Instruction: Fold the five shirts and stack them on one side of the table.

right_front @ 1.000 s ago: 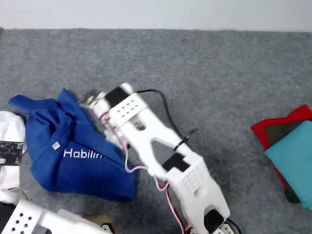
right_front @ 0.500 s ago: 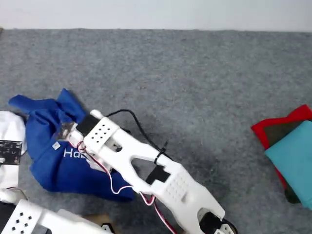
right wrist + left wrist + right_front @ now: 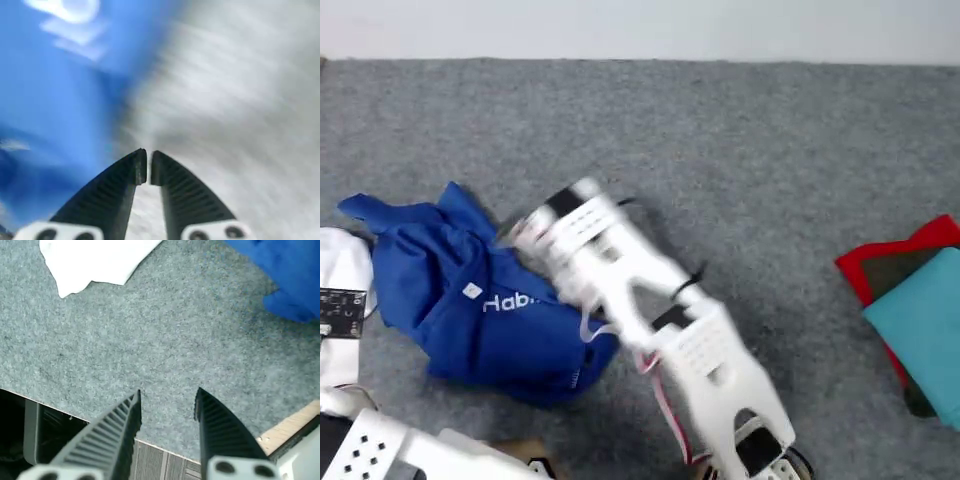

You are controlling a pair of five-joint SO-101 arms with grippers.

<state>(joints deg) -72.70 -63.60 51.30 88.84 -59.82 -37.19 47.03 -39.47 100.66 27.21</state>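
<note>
A crumpled blue shirt (image 3: 490, 320) with white lettering lies at the table's left. My right gripper (image 3: 512, 233) is at the shirt's far right edge, blurred by motion. In the right wrist view the right gripper (image 3: 148, 162) is shut just above the grey mat, nothing visible between its tips, the blue shirt (image 3: 50, 90) beside it. A white shirt (image 3: 342, 265) lies at the far left. My left gripper (image 3: 167, 405) hangs open and empty over the table's near edge, the white shirt (image 3: 95, 260) and blue shirt (image 3: 290, 275) beyond it.
Folded teal (image 3: 920, 330) and red (image 3: 860, 265) shirts are stacked at the right edge. The left arm's forearm reaches into the near left corner. A wooden table edge (image 3: 285, 427) runs close by the left gripper. Grey mat (image 3: 740, 160) covers the table.
My right arm swung left onto the blue shirt, then back toward the far right. The shirt shifted rightward and bunched differently; its lettering now sits farther right.
</note>
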